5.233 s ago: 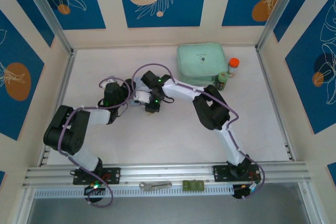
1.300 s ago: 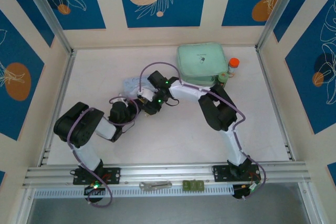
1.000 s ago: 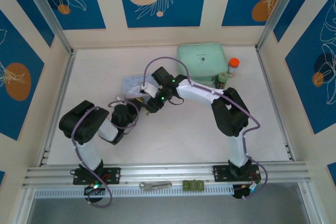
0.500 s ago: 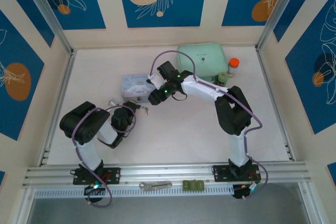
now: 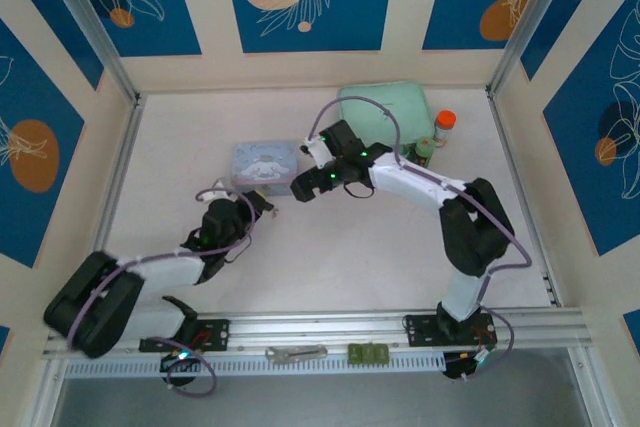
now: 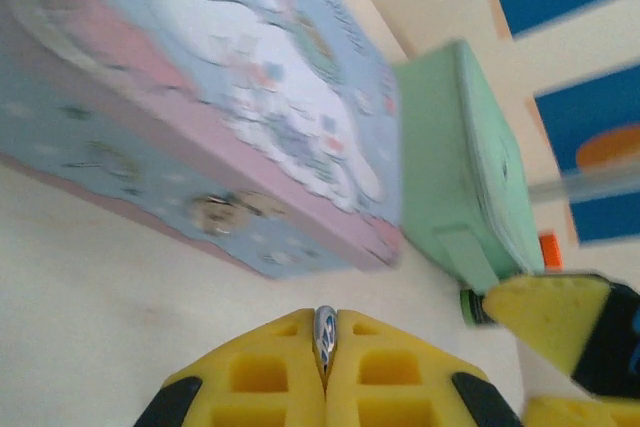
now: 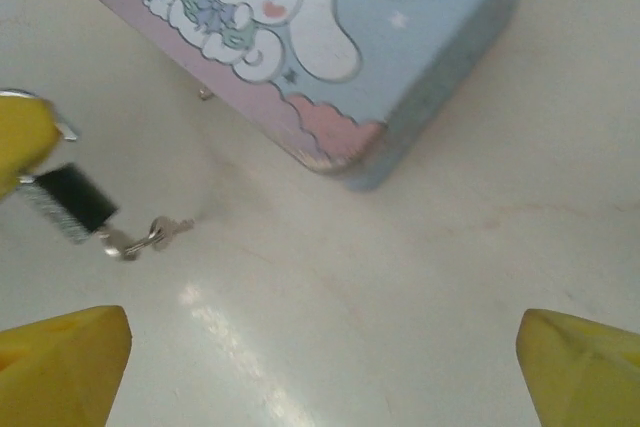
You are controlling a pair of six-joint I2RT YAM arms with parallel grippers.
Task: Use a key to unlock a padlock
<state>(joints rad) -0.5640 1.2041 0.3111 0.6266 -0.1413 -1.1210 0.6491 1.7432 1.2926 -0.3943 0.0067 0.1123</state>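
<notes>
The padlock [image 7: 68,202] is just on the near side of the blue tin [image 7: 300,37], close to the middle of that side, and it does not touch the tin. Its dark square body has 1 ribbed side. The key [image 7: 170,230] is on a small ring at the lower end of the body and points to the right; I cannot tell if a key is inside the keyhole, or if the bunch rests on the table [image 5: 330,257].

The left gripper [image 6: 325,332] has its jaws closed on the padlock: in the left wrist view the 2 yellow pads [image 6: 270,377] press together on the thin silver shackle [image 6: 325,327]. In the top view this gripper [image 5: 257,205] is near the middle of the table, on the near side of the tin [image 5: 265,161].

The right gripper [image 7: 322,362] has its jaws wide apart and nothing is between them. In the top view it [image 5: 298,190] is just right of the padlock, beside the near right corner of the tin.

Far right of the tin lies a pale green case [image 5: 385,107]. At its right side stand 2 small bottles, 1 with an orange cap [image 5: 445,125] and 1 green [image 5: 424,154]. A grey metal tool [image 5: 297,353] lies on the rail at the near edge
</notes>
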